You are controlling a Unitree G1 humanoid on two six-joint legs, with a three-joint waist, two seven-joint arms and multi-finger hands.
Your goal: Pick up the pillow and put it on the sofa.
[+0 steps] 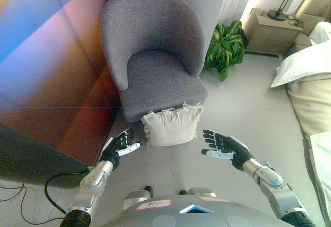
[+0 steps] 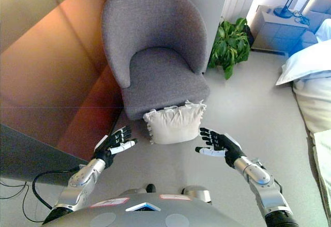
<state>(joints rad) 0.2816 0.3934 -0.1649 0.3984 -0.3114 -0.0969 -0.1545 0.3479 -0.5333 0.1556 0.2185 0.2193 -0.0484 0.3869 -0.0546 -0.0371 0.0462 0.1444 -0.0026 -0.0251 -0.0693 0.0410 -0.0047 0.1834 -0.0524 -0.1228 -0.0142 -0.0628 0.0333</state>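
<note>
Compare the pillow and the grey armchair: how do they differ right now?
The pillow is cream with a frilled edge; the armchair is grey upholstery with a curved back. The pillow is far smaller. The pillow sits on the floor, propped against the armchair's front, while the armchair's seat is bare. Both look soft and fabric-covered. Left robot hand and right robot hand are open, flanking the pillow without touching it.

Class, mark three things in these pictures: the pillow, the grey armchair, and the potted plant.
pillow (image 1: 172,126), left eye view, middle of its front face.
armchair (image 1: 159,77), left eye view, centre of the seat cushion.
plant (image 2: 229,45), right eye view, middle of the leaves.
</note>
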